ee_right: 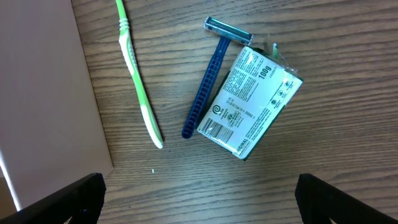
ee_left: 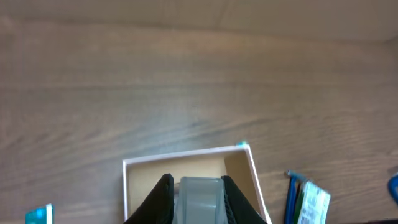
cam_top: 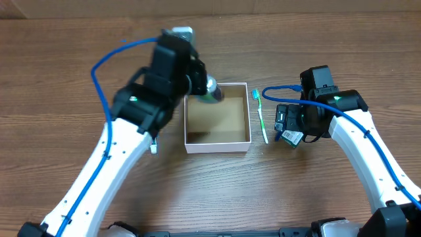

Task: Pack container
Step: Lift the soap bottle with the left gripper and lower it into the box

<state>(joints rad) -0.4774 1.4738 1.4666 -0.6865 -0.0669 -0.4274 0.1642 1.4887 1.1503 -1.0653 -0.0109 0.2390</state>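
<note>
Left gripper (ee_left: 200,200) clamped on the small bottle (cam_top: 212,91), over the far rim of the box (cam_top: 217,147), which sits mid-table between the arms. Right gripper (ee_right: 202,200) spread wide, empty, above the razor (ee_right: 205,99). Judgement: lower the bottle inside the walls before releasing.

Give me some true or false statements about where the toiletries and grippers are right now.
1. The toothbrush lies in the box. False: it lies on the table beside the box.
2. The right gripper is open. True.
3. The razor lies between the toothbrush and the packet. True.
4. The left gripper is empty. False: it is shut on a bottle over the box.
</note>
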